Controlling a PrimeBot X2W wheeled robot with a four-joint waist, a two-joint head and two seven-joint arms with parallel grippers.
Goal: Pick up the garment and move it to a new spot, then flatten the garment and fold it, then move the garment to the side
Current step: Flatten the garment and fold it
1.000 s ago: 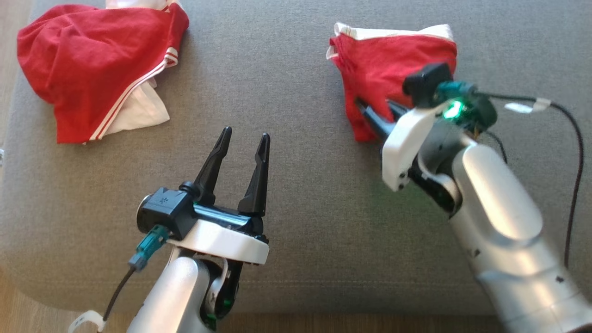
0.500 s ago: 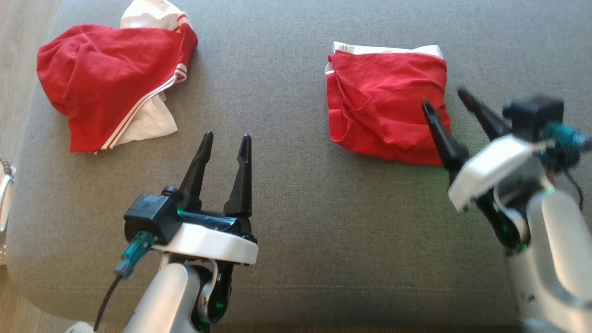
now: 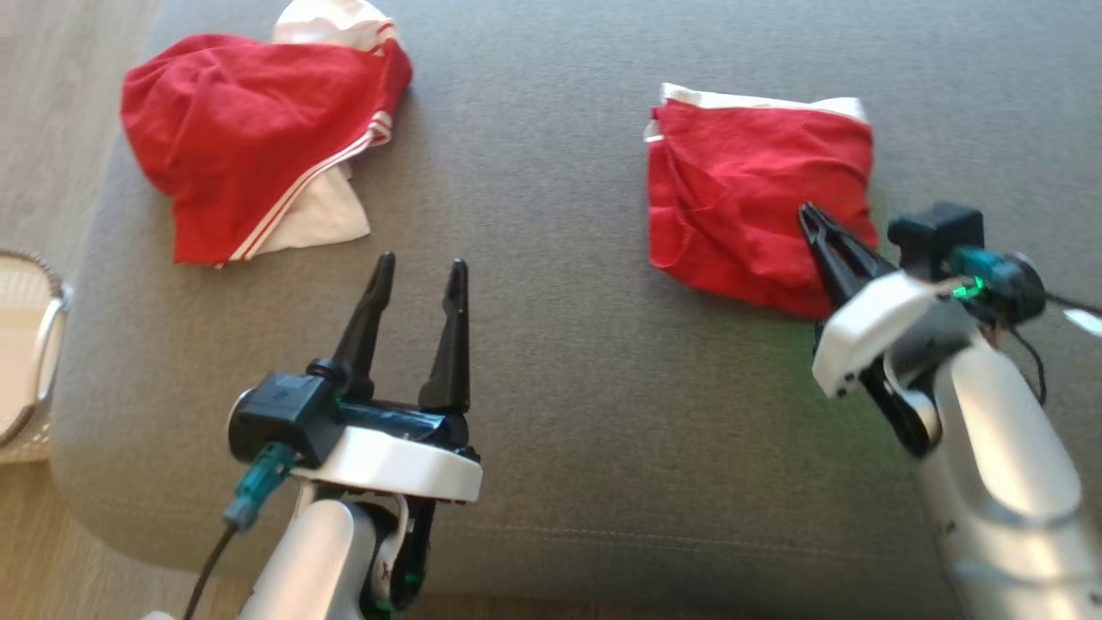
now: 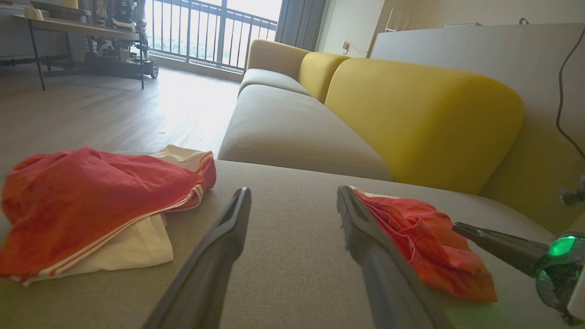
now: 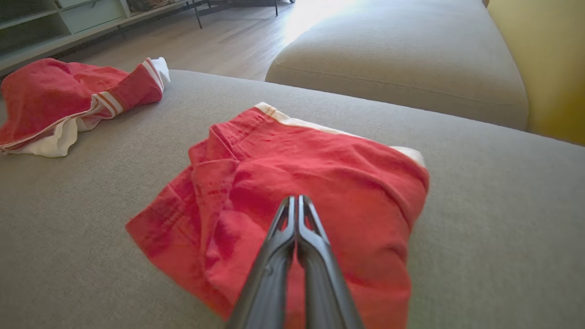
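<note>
Head view: the folded garment lies on the right of the grey cushion, with wide bare fabric between it and a crumpled red-and-white garment near the left edge. A basket stands beyond on the floor, contents unclear.

Left wrist view: the left gripper is spread over bare cushion.

Right wrist view: the right gripper is pressed together over the folded garment.

The head camera looks steeply down on the grey cushion. Both wrist cameras sit low over it, the right seemingly closest to the folded red garment, which all three share.
</note>
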